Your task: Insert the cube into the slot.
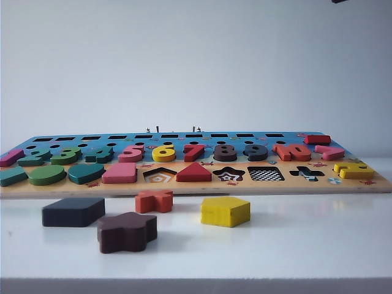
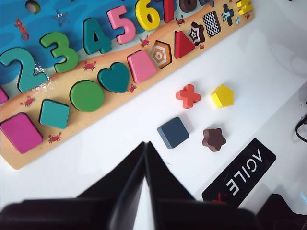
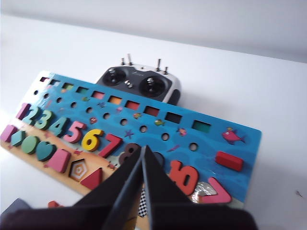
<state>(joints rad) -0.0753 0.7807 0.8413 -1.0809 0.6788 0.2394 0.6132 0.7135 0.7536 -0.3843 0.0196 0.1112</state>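
The navy cube (image 1: 73, 212) lies on the table in front of the puzzle board (image 1: 196, 187), well apart from the board's checkerboard slot (image 1: 266, 174). The left gripper (image 2: 145, 146) hangs closed and empty near the cube; the right gripper (image 3: 143, 151) is closed and empty above the board.

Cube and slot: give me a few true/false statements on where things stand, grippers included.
1. The cube lies on the table, off the puzzle board. True.
2. The slot with the checkerboard floor already holds a block. False: it is empty.
3. The left gripper is shut on the cube. False: its jaws are shut on nothing, apart from the cube.
4. The right gripper is shut and hangs over the puzzle board. True.
5. The yellow pentagon sits in its recess. False: it lies loose on the table, beside the orange cross.
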